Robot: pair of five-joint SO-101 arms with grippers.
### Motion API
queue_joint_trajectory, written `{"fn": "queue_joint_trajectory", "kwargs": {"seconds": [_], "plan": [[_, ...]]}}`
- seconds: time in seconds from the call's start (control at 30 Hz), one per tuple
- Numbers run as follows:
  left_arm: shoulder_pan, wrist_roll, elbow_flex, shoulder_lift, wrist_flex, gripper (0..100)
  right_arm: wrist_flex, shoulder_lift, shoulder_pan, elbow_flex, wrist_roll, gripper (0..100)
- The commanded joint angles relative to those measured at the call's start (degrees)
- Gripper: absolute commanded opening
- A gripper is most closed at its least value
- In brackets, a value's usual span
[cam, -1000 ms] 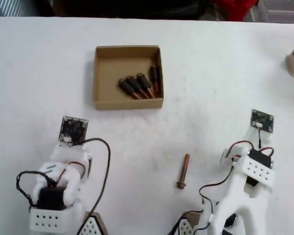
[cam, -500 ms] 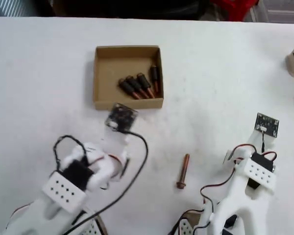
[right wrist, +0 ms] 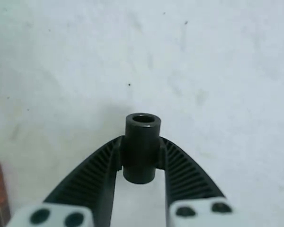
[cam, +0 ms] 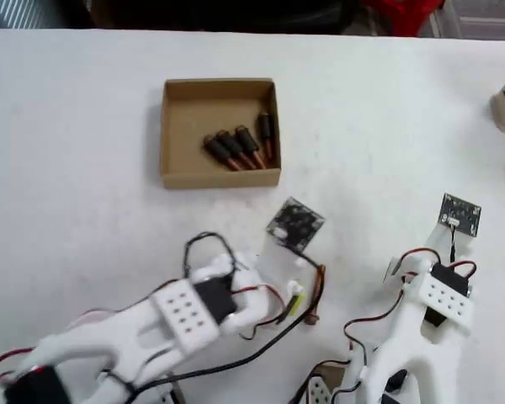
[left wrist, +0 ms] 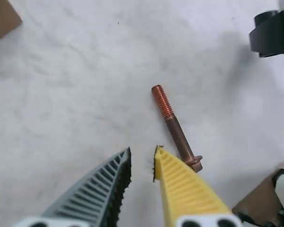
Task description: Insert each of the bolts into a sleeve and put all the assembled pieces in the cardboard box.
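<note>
Here, the left pincer (left wrist: 142,153) hangs low over the white table (cam: 387,126). It is open a little, and nothing is between its two fingers. The copper bolt (left wrist: 175,127) lies flat on the table just beside the yellow finger (left wrist: 180,189), with its head end near the tip of that finger. I cannot tell if they touch. From above, the left arm (cam: 185,311) stretches across the table to the bolt (cam: 318,282), which lies between the two arms.

The right pincer (right wrist: 141,142) is closed on a black sleeve (right wrist: 142,142). The sleeve stands upright between the fingers, with its open hole at the top.

The cardboard box (cam: 219,178) sits farther back on the table, well apart from the bolt. Four assembled pieces (cam: 240,145) lie side by side inside it, toward its right side.
</note>
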Motion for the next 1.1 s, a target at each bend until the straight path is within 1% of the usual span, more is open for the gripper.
{"fn": "queue_joint_trajectory", "kwargs": {"seconds": [0.0, 0.13, 0.23, 0.37, 0.57, 0.63, 0.73, 0.77, 0.83, 0.9, 1.07], "plan": [[0.84, 0.62, -12.75, 18.07, -2.55, 12, -0.92, -1.27, 0.22, -0.35, 0.62, 1.9], [0.92, 0.62, -21.71, 30.11, -2.46, 12, -0.92, -1.27, 0.22, -0.35, 0.62, 1.9], [1.01, 0.62, -25.67, 34.95, -2.29, 12, -0.92, -1.27, 0.22, -0.35, 0.62, 1.9], [1.1, 0.62, -26.9, 35.12, -2.29, 12, -0.92, -1.27, 0.22, -0.35, 0.62, 1.9], [4.88, 0.53, -26.81, 32.84, -2.64, 12, -0.92, -1.27, 0.22, -0.35, 0.62, 1.9], [4.88, 0.53, -27.25, 33.89, -3.34, 12, -0.92, -1.27, 0.22, -0.35, 0.62, 1.9], [2.95, 0.53, -27.96, 37.93, -7.56, 12, -0.92, -1.27, 0.22, -0.35, 0.62, 1.9], [2.42, 0.53, -29.19, 39.78, -7.82, 12, -0.92, -1.27, 0.22, -0.35, 0.62, 1.9], [2.24, 0.62, -32.97, 43.3, -5.8, 12, -0.92, -1.27, 0.22, -0.35, 0.62, 1.9], [2.07, 0.7, -37.8, 46.81, -2.02, 12, -0.92, -1.27, 0.22, -0.35, 0.62, 1.9], [0.75, 0.97, -47.12, 53.14, 9.41, 11, -0.92, -1.27, 0.22, -0.35, 0.62, 1.9]]}}
